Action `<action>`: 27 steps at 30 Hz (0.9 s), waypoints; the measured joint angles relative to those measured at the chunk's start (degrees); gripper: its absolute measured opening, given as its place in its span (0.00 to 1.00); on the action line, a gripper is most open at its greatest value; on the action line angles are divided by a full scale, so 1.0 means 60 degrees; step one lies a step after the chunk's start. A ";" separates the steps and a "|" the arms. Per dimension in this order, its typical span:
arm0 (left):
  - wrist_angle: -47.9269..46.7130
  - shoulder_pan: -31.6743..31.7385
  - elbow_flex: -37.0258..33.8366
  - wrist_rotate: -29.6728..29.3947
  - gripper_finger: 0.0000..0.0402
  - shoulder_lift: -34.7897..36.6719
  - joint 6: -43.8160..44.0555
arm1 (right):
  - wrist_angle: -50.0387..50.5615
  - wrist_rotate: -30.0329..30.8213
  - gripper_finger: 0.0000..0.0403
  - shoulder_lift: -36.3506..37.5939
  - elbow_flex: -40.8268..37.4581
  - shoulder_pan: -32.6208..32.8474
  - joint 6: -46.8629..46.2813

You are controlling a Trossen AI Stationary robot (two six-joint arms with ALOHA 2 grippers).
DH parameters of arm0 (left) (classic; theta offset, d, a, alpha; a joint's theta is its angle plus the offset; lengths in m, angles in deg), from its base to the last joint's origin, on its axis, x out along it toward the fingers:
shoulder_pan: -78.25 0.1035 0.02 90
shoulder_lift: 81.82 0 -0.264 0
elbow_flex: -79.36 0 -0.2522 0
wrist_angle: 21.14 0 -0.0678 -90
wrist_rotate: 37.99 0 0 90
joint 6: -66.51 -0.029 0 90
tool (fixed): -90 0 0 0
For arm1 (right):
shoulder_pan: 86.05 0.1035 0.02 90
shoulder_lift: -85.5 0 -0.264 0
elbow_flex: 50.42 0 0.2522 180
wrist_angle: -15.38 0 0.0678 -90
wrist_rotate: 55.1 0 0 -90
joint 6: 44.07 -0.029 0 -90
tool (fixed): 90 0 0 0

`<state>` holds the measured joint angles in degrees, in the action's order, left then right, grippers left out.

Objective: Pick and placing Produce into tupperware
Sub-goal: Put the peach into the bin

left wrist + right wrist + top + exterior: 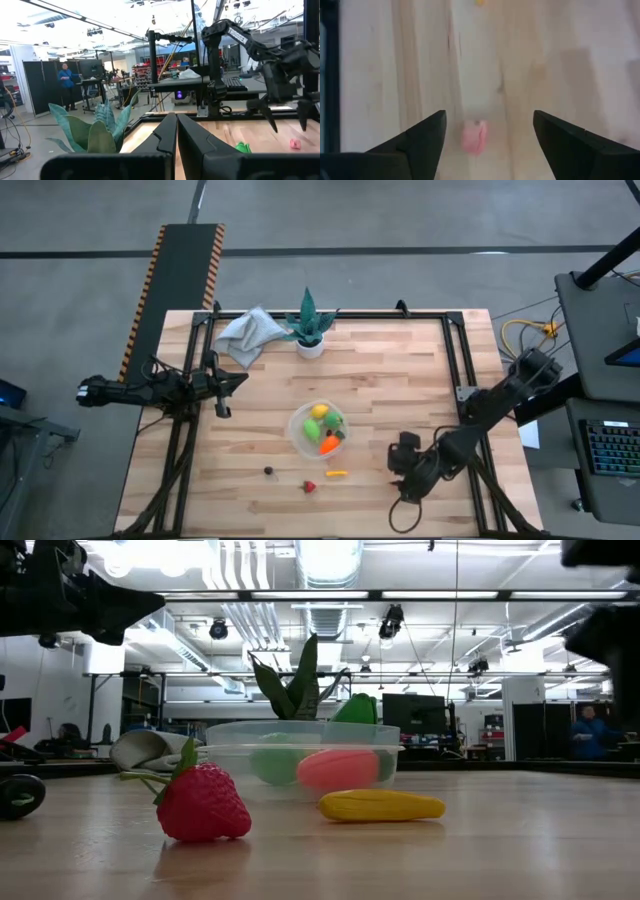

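Where the overhead camera looks down, the round clear plastic tupperware [318, 430] sits mid-table holding yellow, green and orange produce, with the right gripper [403, 463] at its 4 o'clock and the left gripper [236, 380] at its 10 o'clock. At table level, a red toy strawberry [203, 803] and a yellow corn piece [381, 805] lie before the container. Left wrist view: jaws together; right wrist view: jaws apart above a small pink piece [473, 136].

Grey concrete floor [400, 220] surrounds the table; ceiling lights [330, 555] hang above distant desks [190, 82].
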<state>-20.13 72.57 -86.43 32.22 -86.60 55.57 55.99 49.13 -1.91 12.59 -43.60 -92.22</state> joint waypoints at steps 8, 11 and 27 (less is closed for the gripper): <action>-0.0029 -0.0003 0.0003 0.0004 0.00 -0.0008 0.0000 | -0.0043 -0.0409 0.67 -0.1158 0.0454 0.0335 -0.0327; -0.0029 -0.0004 0.0003 0.0004 0.00 -0.0004 -0.0028 | -0.0057 -0.0408 0.66 -0.1472 0.0581 0.0373 -0.0326; 0.0263 -0.0001 0.0000 0.0000 0.00 -0.0007 -0.0332 | -0.0004 -0.0575 0.57 -0.2009 0.0577 0.0405 -0.0548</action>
<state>-18.56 72.57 -86.43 32.22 -86.64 53.58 55.97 45.68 -13.96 16.05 -41.17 -95.51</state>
